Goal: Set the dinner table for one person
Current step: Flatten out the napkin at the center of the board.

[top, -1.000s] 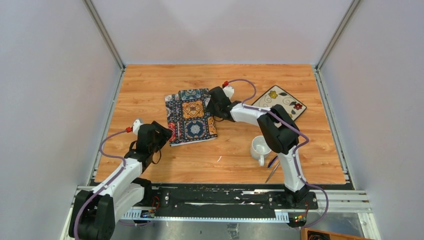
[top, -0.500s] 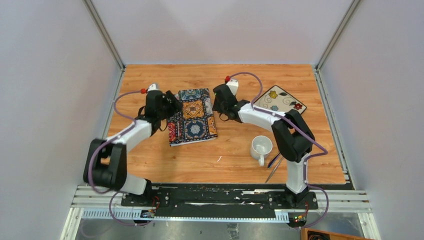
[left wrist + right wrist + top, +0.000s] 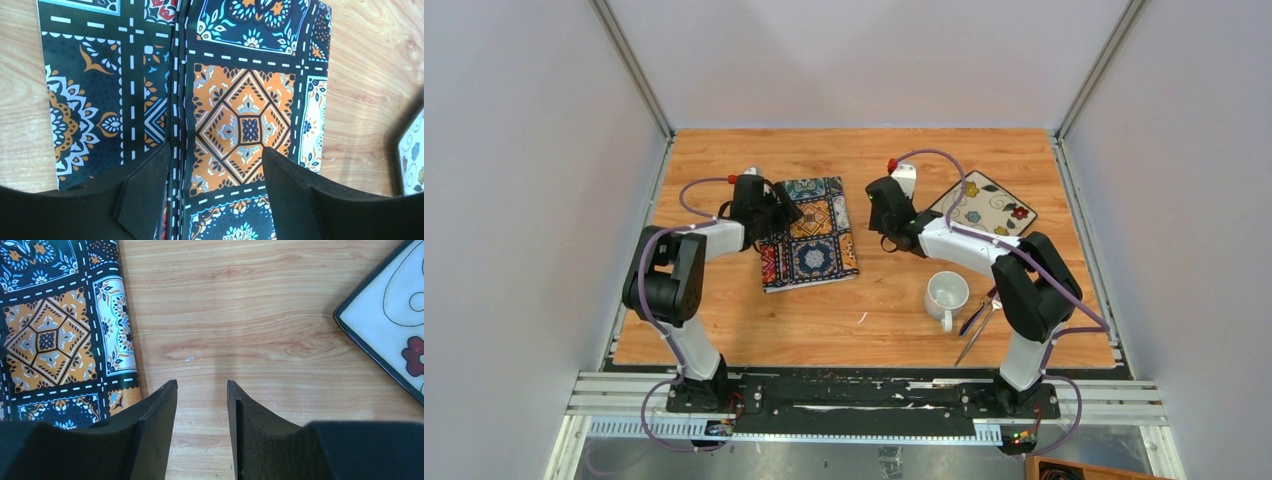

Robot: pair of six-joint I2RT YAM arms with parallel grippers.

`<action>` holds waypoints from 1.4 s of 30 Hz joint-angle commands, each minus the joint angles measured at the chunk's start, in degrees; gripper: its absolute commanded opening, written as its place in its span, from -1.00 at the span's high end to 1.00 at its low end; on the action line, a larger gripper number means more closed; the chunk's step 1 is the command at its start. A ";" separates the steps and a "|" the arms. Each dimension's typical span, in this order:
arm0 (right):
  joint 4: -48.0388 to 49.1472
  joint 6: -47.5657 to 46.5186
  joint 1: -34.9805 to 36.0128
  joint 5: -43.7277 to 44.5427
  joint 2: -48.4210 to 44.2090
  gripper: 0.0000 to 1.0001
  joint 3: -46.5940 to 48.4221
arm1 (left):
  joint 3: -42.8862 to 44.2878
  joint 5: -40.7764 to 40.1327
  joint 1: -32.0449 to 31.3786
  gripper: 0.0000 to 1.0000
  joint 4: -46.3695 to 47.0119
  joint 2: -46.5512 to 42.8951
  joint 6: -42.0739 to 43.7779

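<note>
We read no text, label, brand or number in any view. Placemat (image 3: 809, 238) carries only tile ornament, plate (image 3: 990, 201) only flowers and swirls, mug (image 3: 946, 293) plain white, unmarked.

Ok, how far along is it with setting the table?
Barely started. Nothing looks set: the placemat lies folded, with the plate, mug and cutlery scattered off it on the dinner table. In hand: the left gripper hovers open over the placemat's fold; the right gripper is open above bare wood. Left: unfold the placemat, then place everything.
</note>
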 commanded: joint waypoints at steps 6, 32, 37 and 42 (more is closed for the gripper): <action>0.46 -0.28 -0.77 0.60 -1.53 0.09 -1.68 | 1.18 1.35 0.35 -0.43 1.11 3.82 0.01; 0.59 0.12 -0.90 -1.48 1.49 0.15 -1.25 | 3.53 9.18 0.02 1.00 1.40 4.64 1.56; 0.57 0.13 -0.87 -1.67 1.85 0.16 -1.26 | 4.48 11.31 -1.03 1.00 1.24 1.99 1.67; 0.59 -0.01 -0.88 -1.43 1.76 0.17 -1.64 | 6.96 13.72 -2.97 1.00 1.04 0.59 0.32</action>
